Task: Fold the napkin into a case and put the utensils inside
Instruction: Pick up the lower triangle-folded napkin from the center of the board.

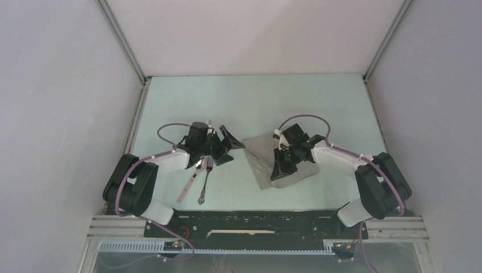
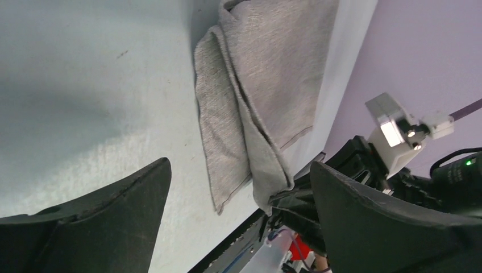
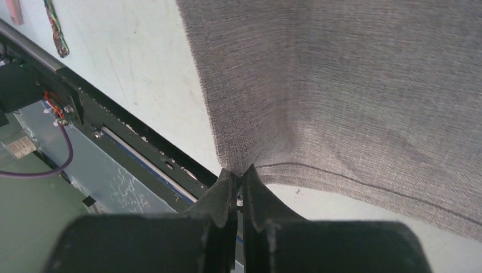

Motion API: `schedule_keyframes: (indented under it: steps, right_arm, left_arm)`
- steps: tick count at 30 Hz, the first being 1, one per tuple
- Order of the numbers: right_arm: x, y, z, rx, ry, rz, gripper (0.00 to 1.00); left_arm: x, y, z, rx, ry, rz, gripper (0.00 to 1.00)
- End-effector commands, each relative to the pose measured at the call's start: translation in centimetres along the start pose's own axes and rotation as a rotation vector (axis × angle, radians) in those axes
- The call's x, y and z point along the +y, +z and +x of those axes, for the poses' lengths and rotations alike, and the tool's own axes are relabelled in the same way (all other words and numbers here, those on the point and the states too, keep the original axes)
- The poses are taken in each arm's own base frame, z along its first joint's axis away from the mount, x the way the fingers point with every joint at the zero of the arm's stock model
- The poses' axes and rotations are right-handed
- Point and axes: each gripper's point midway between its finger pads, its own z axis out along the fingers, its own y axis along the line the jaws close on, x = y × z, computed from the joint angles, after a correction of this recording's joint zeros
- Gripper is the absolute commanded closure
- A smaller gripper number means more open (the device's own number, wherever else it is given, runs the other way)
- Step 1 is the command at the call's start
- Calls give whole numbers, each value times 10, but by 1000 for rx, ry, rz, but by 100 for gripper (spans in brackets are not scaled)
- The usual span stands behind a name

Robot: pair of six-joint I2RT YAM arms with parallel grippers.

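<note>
On the pale green bench (image 1: 256,102), walled in white, the folded grey napkin (image 1: 258,153) lies right of centre, its near edge pinched by the right jaws, while the left jaws gape empty near the spoon (image 1: 189,183) and fork (image 1: 205,181).

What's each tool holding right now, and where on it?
Right tool pinches the grey woven cloth napkin at a corner on its near edge. Left tool open, empty.

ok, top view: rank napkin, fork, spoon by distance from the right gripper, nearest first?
From the right gripper:
1. napkin: pinched at its near edge in the shut jaws, right of centre.
2. fork: well off to its left.
3. spoon: just left of the fork, a little farther.
</note>
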Motion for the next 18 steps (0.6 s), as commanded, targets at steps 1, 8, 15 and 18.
schedule_keyframes:
  steps: [1,8,15,18]
  right_arm:
    - [13,8,-8,-14,-40,-36,100]
    - [15,28,-9,-11,-72,69,100]
    - [19,26,-21,-46,-74,96,100]
    - [21,26,-23,-43,-81,97,100]
  left_arm:
    - [-31,-3,-12,-53,20,90,2]
    - [-13,1,-7,-26,132,-20,38]
    - [-19,26,-1,41,120,3,33]
    - [-30,35,-4,52,112,31,31]
